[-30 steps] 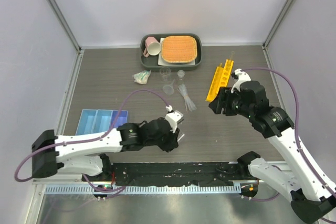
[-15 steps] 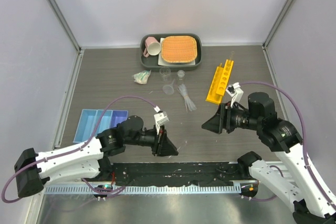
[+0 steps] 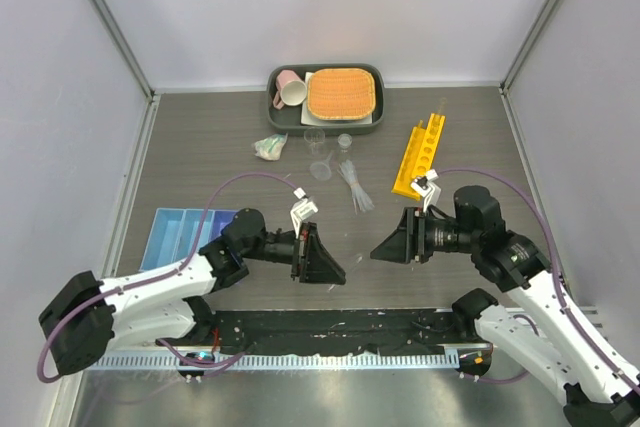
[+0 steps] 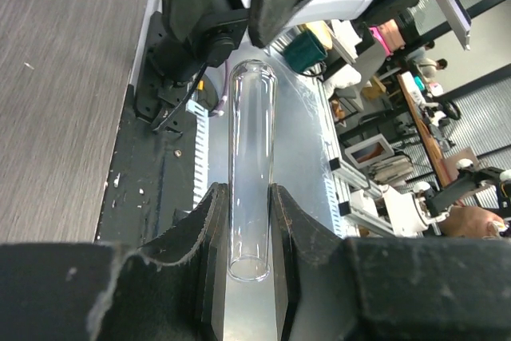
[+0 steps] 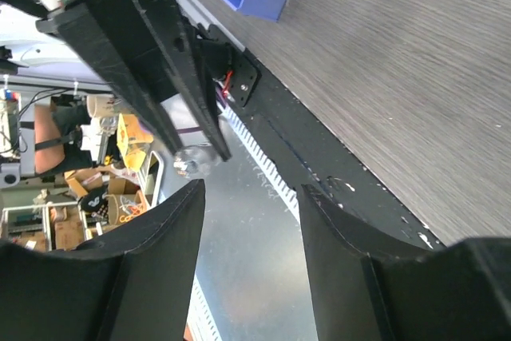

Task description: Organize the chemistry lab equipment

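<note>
Glass tube (image 4: 251,117) gripped in left tool (image 4: 247,197) | right tool (image 5: 251,197) parted, empty, facing it | yellow rack (image 3: 420,155) farther back

The tube rack (image 3: 420,154) lies right of the pipettes (image 3: 353,185), beakers (image 3: 316,139) behind them; the compartment tray (image 3: 175,232) sits front left, mug (image 3: 290,88) and mat (image 3: 342,93) at the back.

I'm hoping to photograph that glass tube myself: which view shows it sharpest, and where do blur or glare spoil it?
Left wrist view: the glass tube is crisp, pale reflections along its wall; the dark fingers gripping it look soft. Right wrist view: its end is only a blurry bright blob. Top view: evenly lit, but the tube barely shows.
</note>
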